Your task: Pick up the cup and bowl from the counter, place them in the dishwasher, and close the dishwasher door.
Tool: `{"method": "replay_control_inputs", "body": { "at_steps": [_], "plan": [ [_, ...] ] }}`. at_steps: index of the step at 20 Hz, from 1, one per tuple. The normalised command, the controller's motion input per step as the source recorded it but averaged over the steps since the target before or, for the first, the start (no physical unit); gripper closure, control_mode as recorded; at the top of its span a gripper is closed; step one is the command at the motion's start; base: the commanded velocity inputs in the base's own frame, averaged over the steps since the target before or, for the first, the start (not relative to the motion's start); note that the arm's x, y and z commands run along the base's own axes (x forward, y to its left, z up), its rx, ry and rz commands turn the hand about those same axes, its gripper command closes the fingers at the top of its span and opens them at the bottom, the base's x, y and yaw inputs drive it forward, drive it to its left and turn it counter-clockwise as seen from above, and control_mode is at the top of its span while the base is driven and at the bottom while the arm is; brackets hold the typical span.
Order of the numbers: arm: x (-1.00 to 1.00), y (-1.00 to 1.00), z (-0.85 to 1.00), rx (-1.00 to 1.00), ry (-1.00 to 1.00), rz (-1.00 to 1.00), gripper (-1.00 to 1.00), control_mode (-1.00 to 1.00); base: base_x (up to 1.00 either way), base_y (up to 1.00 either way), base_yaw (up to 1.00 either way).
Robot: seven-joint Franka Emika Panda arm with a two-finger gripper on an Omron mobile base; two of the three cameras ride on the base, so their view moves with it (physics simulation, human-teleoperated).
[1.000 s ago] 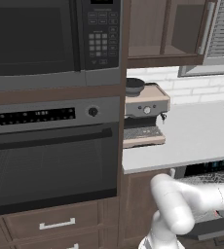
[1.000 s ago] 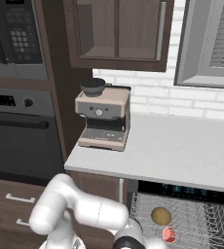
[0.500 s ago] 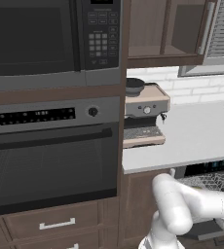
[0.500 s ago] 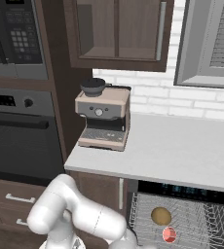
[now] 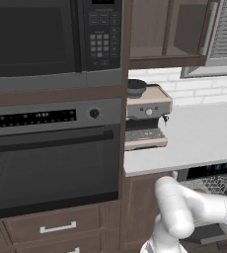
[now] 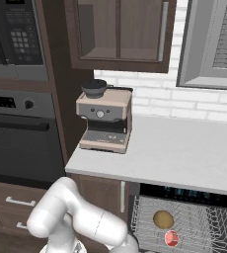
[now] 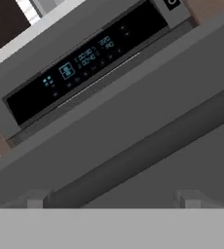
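Inside dishwasher [image 6: 184,207]: bowl [image 6: 163,219], cup [image 6: 171,238].

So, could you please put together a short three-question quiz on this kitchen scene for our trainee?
1. True or false: the cup and the bowl both lie on the rack of the dishwasher.
2. Multiple choice: what stands on the counter near the oven? A) a toaster B) an espresso machine C) a kettle
3. Fill in: in the hand view, the lit control panel sits above a long grey ____ across the dishwasher door.

Key: 1 true; 2 B; 3 handle bar.
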Motion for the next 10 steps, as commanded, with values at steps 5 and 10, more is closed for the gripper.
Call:
{"method": "replay_control_inputs", "body": {
  "at_steps": [5,10],
  "plan": [
    [-0.18,-0.18,0.07,0.19,-0.14,0.07,-1.00,-1.00,0.00,0.00,0.00],
    [-0.06,-0.03,0.06,0.21,-0.19,0.07,-1.00,-1.00,0.00,0.00,0.00]
  ]
}}
